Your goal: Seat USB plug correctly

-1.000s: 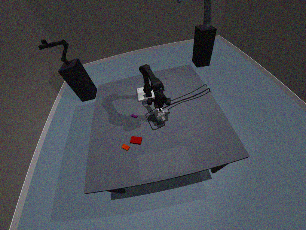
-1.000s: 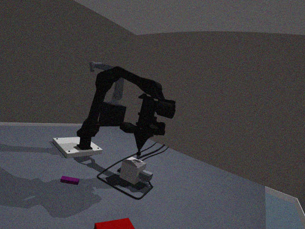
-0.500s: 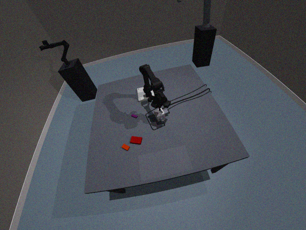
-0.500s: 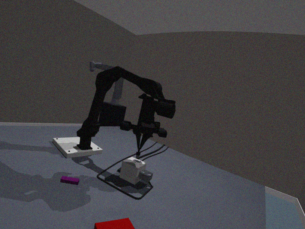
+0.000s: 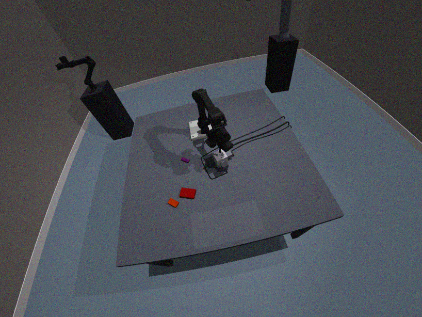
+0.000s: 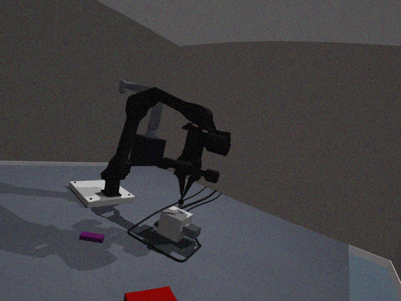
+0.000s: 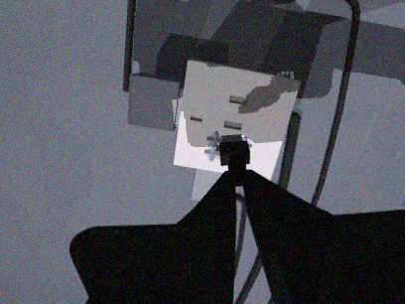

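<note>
WidowX AI arm (image 5: 212,114) (image 6: 169,98) up from its base, upper links arched over at the elbow, forearm sloping down to the wrist (image 6: 218,142), which sits lower than the elbow and well out from the base. Gripper (image 5: 221,149) (image 6: 181,201) (image 7: 237,179) points down, slight tilt in the exterior view, body wide at the top, the two long tapered fingers (image 6: 182,186) converging to a narrow tip. Fingers nearly together at the tips, clamped on something small; tip detail too dark to read.
</note>
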